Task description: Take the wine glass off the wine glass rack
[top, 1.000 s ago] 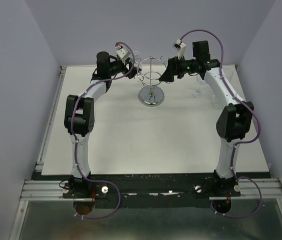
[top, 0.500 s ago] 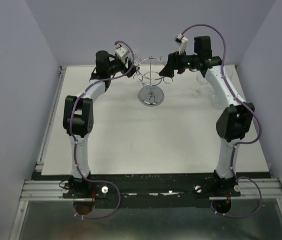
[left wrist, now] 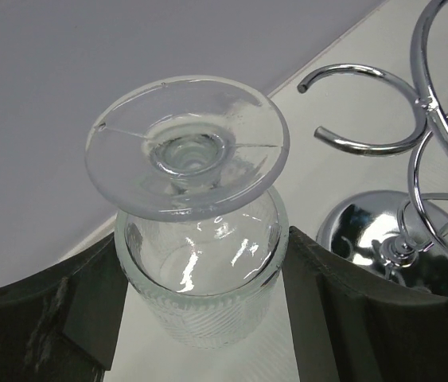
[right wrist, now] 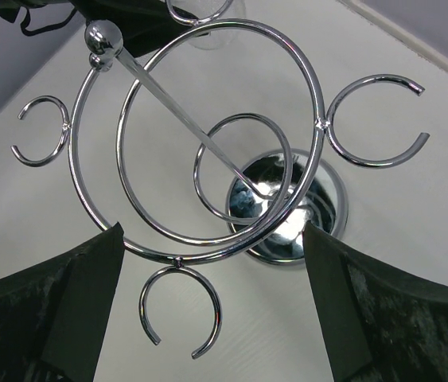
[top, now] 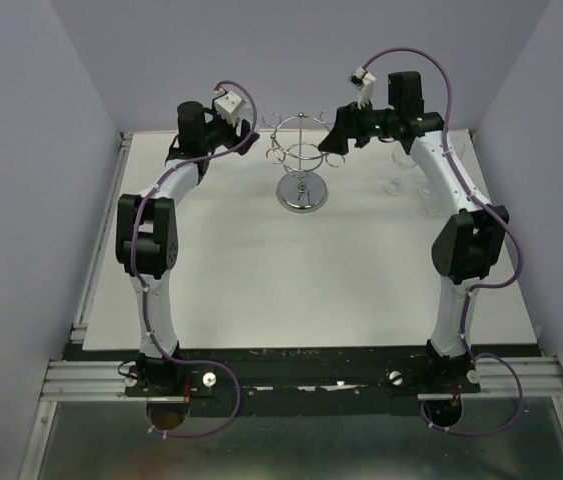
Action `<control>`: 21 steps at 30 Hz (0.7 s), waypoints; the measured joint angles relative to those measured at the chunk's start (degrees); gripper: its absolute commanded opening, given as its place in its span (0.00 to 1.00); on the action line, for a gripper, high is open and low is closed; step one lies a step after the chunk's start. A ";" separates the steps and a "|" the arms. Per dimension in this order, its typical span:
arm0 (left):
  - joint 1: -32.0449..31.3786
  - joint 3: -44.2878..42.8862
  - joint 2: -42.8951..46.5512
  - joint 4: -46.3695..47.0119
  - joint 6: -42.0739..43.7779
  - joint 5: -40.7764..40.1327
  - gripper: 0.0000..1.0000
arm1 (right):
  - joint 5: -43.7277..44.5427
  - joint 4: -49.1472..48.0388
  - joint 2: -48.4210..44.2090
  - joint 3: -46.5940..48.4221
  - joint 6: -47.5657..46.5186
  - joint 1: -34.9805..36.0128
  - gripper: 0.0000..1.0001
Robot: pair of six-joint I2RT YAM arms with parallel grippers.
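Left gripper (left wrist: 204,318): clamped on wine glass (left wrist: 188,147) — pulled toward 9 o'clock, off wine glass rack (top: 302,193); removal judged done.
Right gripper (right wrist: 216,318): jaws apart.

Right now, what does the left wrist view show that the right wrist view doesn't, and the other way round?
Left wrist only: the whole wine glass, foot up, its bowl gripped by the left gripper, clear of the nearest hook. Right wrist only: the wine glass rack with its full ring, the ball-tipped post, and the open, empty right gripper. Both: part of that glass and of that rack, its mirrored base and the white table.
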State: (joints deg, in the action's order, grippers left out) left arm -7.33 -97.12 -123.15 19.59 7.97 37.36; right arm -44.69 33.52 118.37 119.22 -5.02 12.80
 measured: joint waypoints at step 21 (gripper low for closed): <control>9.86 12.24 29.51 -33.07 -17.16 7.78 0.00 | 1.22 0.59 -9.31 -0.24 -8.17 -0.13 0.87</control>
State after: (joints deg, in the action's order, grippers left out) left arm 2.52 -84.88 -93.65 -13.47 -9.19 45.15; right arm -43.46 34.11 109.06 118.98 -13.19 12.67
